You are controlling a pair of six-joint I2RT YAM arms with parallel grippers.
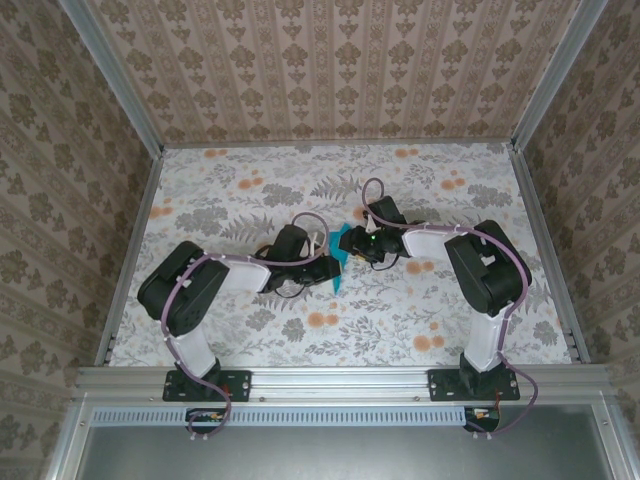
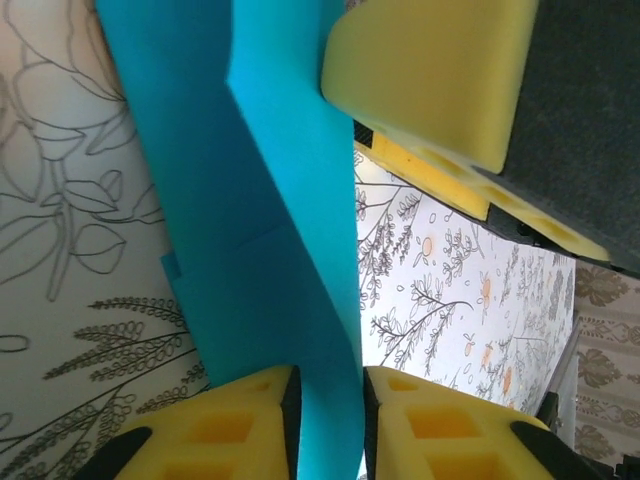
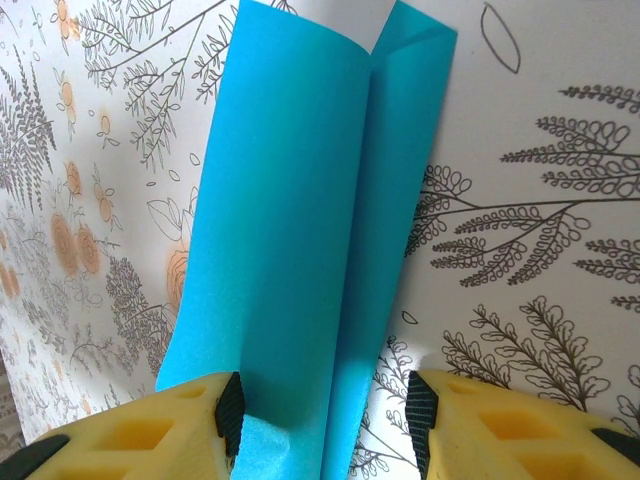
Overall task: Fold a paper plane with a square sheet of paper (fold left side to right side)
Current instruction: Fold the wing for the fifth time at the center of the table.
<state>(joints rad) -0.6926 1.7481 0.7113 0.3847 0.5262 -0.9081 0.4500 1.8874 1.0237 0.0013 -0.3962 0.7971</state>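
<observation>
Turquoise paper (image 3: 290, 250), folded into a long narrow strip with a raised flap along its crease, lies mid-bench (image 3: 520, 250) between the two arms, which meet over it in the overhead view. The right tool (image 3: 325, 420) stands open astride one end. One pad brushes the paper's edge and the other is clear of it, so it grips nothing. The left tool (image 2: 330, 400) has its jaws close on either side of an upstanding layer; whether they pinch it or merely flank it cannot be told.

The likely trouble is that flap. If the left tool lets go before the crease is pressed, the lifted layer may spring back and the left-to-right fold would land crooked. If the right tool closes where it stands, it could bunch the end or drag the thin sheet across the bench, pulling the edges out of line. With both tools so near, their fingers might also knock together.

The paper sits in no tray or box; it rests directly on the floral surface.
</observation>
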